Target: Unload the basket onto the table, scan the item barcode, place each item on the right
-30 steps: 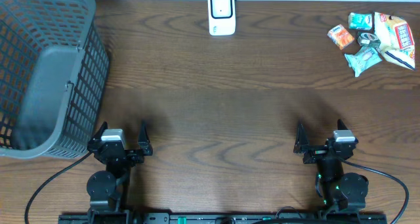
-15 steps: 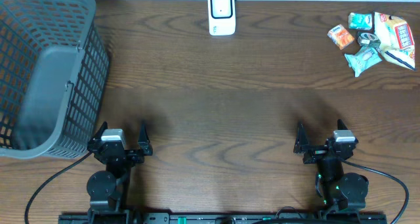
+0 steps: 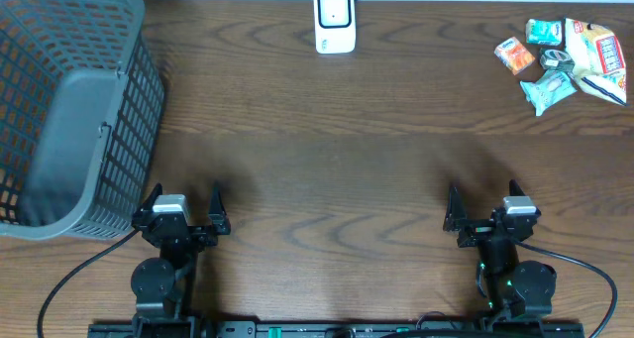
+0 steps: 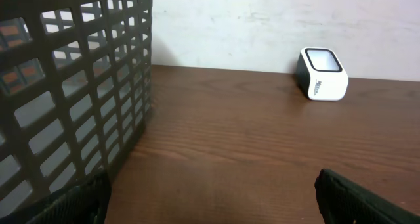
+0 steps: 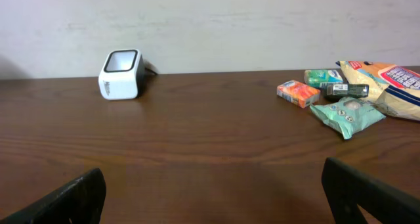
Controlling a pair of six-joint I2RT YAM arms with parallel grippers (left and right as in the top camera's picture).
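Both jaws stand apart, empty; the snacks (image 3: 548, 88) lie well beyond the right pair (barcodes too small to see).

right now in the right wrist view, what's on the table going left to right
white scanner → orange box → pale green pouch → big snack bag

overhead: straight down, far | 2 wrists: low, facing wall (image 4: 262, 20) | shared: scanner (image 3: 335, 21)
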